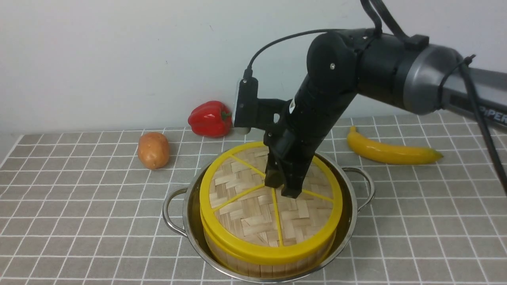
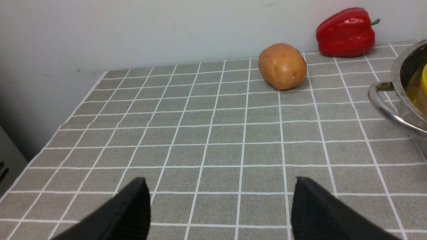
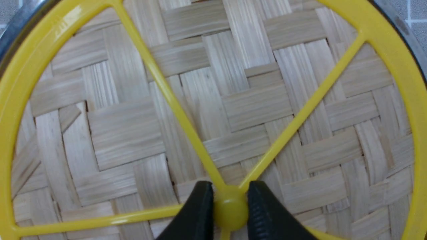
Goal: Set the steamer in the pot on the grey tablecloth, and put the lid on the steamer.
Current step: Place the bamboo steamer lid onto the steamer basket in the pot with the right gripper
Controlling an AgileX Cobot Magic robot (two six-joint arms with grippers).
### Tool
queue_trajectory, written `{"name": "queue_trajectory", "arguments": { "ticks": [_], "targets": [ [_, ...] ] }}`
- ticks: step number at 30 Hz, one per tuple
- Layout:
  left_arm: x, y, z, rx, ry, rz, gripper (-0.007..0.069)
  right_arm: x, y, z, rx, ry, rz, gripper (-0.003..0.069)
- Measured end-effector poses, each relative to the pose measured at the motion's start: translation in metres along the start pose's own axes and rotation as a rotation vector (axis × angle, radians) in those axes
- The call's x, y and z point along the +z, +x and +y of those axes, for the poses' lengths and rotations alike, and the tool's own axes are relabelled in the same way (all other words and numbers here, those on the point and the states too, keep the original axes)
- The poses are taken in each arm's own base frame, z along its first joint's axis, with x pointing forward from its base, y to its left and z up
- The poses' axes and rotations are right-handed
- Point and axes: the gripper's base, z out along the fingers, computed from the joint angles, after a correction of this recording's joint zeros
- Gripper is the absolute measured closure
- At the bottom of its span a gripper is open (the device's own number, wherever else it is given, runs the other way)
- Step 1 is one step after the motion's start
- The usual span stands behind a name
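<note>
The shiny pot (image 1: 352,198) stands on the grey tablecloth (image 1: 79,206) at front centre. The steamer (image 1: 273,267) sits inside it, its wooden-strip wall showing below the lid. The woven lid (image 1: 245,209) with its yellow rim lies on top of the steamer, tilted slightly. My right gripper (image 1: 282,189) is shut on the lid's yellow centre knob (image 3: 230,211), one finger on each side. My left gripper (image 2: 220,200) is open and empty over bare cloth left of the pot (image 2: 397,110); it is out of the front view.
A potato (image 1: 153,150) lies behind the pot to the left and a red pepper (image 1: 210,118) stands by the back wall. A banana (image 1: 390,152) lies at the back right. The cloth's left edge (image 2: 50,140) drops off beside my left gripper.
</note>
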Motion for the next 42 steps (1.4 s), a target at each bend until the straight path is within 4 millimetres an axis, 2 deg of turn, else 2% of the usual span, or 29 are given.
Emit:
{"name": "queue_trajectory", "arguments": {
  "ticks": [17,27,42],
  "targets": [
    [0.0,0.0,0.0,0.0,0.0,0.0,0.0099,0.0,-0.002,0.0,-0.088,0.004,-0.018,0.0513],
    [0.0,0.0,0.0,0.0,0.0,0.0,0.0099,0.012,-0.001,-0.002,-0.117,-0.008,-0.018,0.0513],
    [0.0,0.0,0.0,0.0,0.0,0.0,0.0099,0.013,-0.001,-0.003,-0.135,-0.007,-0.017,0.0513]
  ]
}}
